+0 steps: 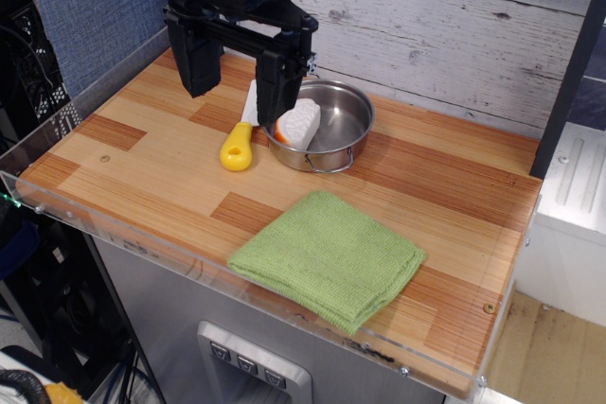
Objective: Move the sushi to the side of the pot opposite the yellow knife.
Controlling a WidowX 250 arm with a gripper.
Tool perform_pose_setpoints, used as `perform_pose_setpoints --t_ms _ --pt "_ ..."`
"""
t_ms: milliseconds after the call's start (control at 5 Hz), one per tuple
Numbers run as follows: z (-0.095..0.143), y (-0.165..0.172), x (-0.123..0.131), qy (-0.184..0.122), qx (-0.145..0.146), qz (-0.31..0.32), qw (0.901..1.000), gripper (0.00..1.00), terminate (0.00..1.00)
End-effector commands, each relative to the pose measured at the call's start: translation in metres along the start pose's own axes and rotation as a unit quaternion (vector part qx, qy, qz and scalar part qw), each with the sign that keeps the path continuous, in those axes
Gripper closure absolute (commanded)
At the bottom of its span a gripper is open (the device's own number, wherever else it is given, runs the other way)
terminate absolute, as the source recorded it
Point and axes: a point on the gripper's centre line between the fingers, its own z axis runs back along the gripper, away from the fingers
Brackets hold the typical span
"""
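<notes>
The sushi (300, 125) is a white rice block with an orange layer on its left face. It rests inside the steel pot (348, 118), at its left side. The yellow knife (238, 148) lies on the wooden table just left of the pot, its white blade pointing towards the back. My gripper (237, 107) hangs over the knife with its two black fingers wide apart and nothing between them. The right finger (273, 92) stands right beside the sushi's orange side; I cannot tell whether it touches.
A folded green cloth (327, 257) lies in front of the pot near the table's front edge. A clear plastic lip (57, 205) runs along the table's left and front edges. A plank wall stands behind.
</notes>
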Motion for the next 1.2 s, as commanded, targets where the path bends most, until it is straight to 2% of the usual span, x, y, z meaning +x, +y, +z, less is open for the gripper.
perform_pose_setpoints --t_ms 0,200,600,1000 --pt "0.0 0.0 0.0 0.0 0.0 0.0 1.0 0.0 0.0" --pt "-0.014 0.007 0.026 -0.013 -0.009 0.009 0.9998 0.0 0.0" --pt "-0.043 0.024 0.076 -0.015 0.011 0.021 0.9996 0.0 0.0" --pt "-0.068 0.032 0.103 -0.012 0.037 0.041 0.9984 0.0 0.0"
